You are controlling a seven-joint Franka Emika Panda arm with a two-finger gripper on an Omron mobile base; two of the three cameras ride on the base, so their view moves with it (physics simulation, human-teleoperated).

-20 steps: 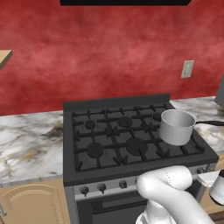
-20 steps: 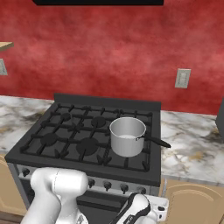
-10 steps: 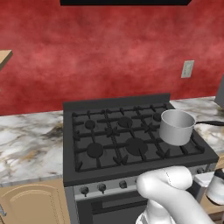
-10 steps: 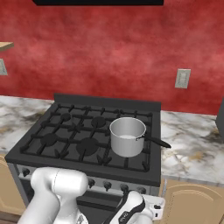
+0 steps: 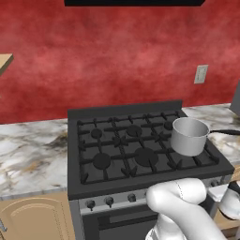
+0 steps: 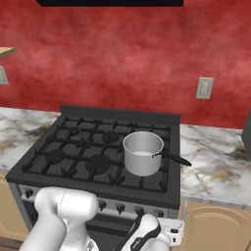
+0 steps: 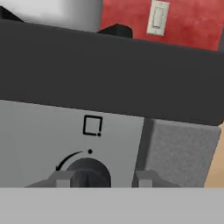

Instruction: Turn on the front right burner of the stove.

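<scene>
The stove is a wide dark range with black grates and a steel knob strip. A steel pot stands on its right grate and hides the front right burner's cap; black prongs show just in front of the pot. In the hand view, a black knob at the strip's right end sits between my fingertips, under a square mark with a dot at its lower right. My gripper is open around that knob, the left tip close against it, the right tip apart.
Marble counter lies on both sides of the stove. The pot's dark handle points right. A wall outlet is on the red wall. A wooden cabinet door is right of the hand.
The hand has shifted only slightly in front of the knob strip. The pot and stove look the same.
</scene>
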